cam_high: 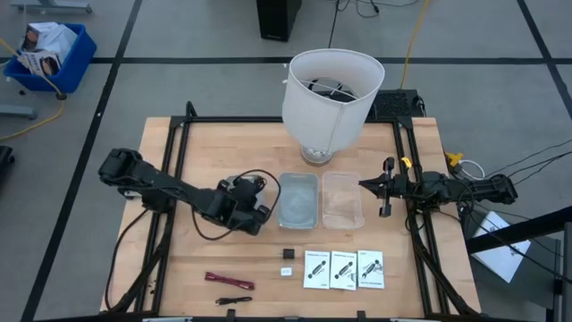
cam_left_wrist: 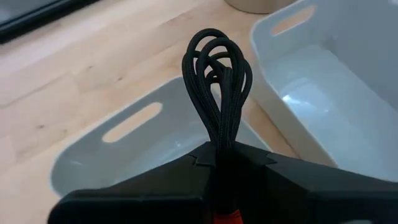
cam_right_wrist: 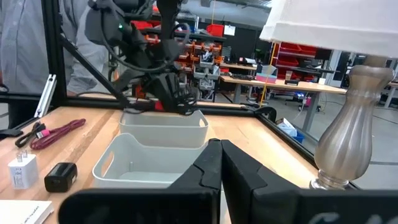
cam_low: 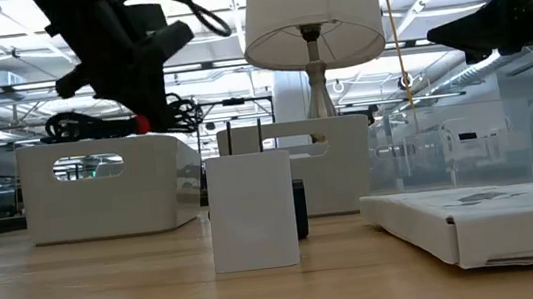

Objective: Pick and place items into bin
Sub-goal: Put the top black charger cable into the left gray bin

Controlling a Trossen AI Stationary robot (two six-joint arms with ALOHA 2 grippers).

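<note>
The left hand (cam_high: 259, 199) is hovering at the outer edge of the left-hand pale grey plastic bin (cam_high: 298, 199), its fingers clamped on a coiled black braided cable (cam_left_wrist: 217, 81); in the left wrist view the cable's tight loops are fanning out in a teardrop shape from between the fingers, hanging over that bin's handle slot. A second grey plastic bin is sitting just beside the first, with a clear one beyond it, and a large white fabric lampshade on a silver base (cam_high: 329, 94) is standing behind them. The right hand (cam_high: 366, 184) is waiting by the clear bin's far side, its fingers pressed together on nothing. Near the front edge of the light wooden worktop (cam_high: 179, 277), a coiled dark-red cable (cam_high: 229, 281) is lying beside another thin black cable (cam_high: 234, 301). To their right, a tiny black cube (cam_high: 289, 254) is sitting just behind a tiny white block (cam_high: 287, 270), and three white card packets with black print (cam_high: 344, 268) are lying flat in a row, edges touching.
</note>
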